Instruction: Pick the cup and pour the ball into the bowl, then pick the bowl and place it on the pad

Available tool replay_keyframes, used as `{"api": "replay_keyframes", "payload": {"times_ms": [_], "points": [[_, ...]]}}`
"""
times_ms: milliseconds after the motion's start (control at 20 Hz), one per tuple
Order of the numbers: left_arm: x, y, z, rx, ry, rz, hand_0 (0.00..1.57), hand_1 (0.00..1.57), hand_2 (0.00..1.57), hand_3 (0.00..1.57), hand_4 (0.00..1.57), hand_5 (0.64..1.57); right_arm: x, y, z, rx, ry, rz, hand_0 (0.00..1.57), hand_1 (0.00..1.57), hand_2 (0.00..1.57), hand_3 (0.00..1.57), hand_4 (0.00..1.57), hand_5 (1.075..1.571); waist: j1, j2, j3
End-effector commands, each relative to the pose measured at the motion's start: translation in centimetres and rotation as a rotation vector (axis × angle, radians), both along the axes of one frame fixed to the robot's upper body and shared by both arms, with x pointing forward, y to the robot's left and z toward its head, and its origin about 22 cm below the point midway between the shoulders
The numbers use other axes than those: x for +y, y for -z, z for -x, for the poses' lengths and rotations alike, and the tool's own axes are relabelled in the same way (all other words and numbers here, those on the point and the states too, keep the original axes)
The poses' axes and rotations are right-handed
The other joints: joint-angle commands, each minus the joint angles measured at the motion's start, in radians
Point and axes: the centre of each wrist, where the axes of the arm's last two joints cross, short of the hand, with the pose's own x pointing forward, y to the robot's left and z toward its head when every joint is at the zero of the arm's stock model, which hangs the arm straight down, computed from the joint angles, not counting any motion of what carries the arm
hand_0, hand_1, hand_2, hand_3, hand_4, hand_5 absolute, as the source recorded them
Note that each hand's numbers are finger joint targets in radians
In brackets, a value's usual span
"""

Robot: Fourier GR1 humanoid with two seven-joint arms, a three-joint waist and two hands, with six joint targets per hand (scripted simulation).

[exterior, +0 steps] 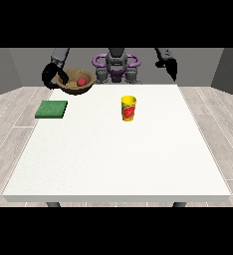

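Note:
A brown wooden bowl [78, 82] hangs in the air above the table's far left corner, tilted a little, with a red ball [81, 81] inside it. The black hand at the view's left [54, 75] has its fingers curled round the bowl's left rim. A green square pad [52, 109] lies flat on the table below and to the left of the bowl. A yellow cup [129, 108] with a red mark stands upright near the table's middle. The hand at the view's right [170, 66] hangs raised off the table, away from everything.
The white table [118, 159] stretches wide towards the camera. The robot's torso [116, 67] stands behind the far edge. Wooden floor surrounds the table.

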Motion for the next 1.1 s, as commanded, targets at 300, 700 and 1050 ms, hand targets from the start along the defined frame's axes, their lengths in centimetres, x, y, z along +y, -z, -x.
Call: {"api": "replay_keyframes", "payload": {"times_ms": [300,700,1050], "points": [[1.4,-0.4,0.1,-0.080,0.012,0.029,0.00,0.00,0.00,0.00,1.10,1.448,-5.1,-4.0,0.1,-0.083,0.059,-0.005,1.57,1.57,1.57,0.68,0.79,1.570,0.016,0.118,0.0024],[15.0,-10.9,-0.2,-0.288,-0.038,0.037,0.00,0.00,0.00,0.00,1.31,1.567,-11.8,-5.0,3.0,-0.203,0.146,0.034,1.57,1.57,1.57,0.00,0.87,1.571,0.094,0.222,0.0025],[22.3,-12.6,2.4,-0.352,-0.088,0.078,0.00,0.00,0.00,0.00,1.23,1.566,-11.0,-5.2,2.3,-0.295,0.135,0.028,1.57,1.57,1.57,0.00,0.79,1.567,0.071,0.297,0.0018]]}}
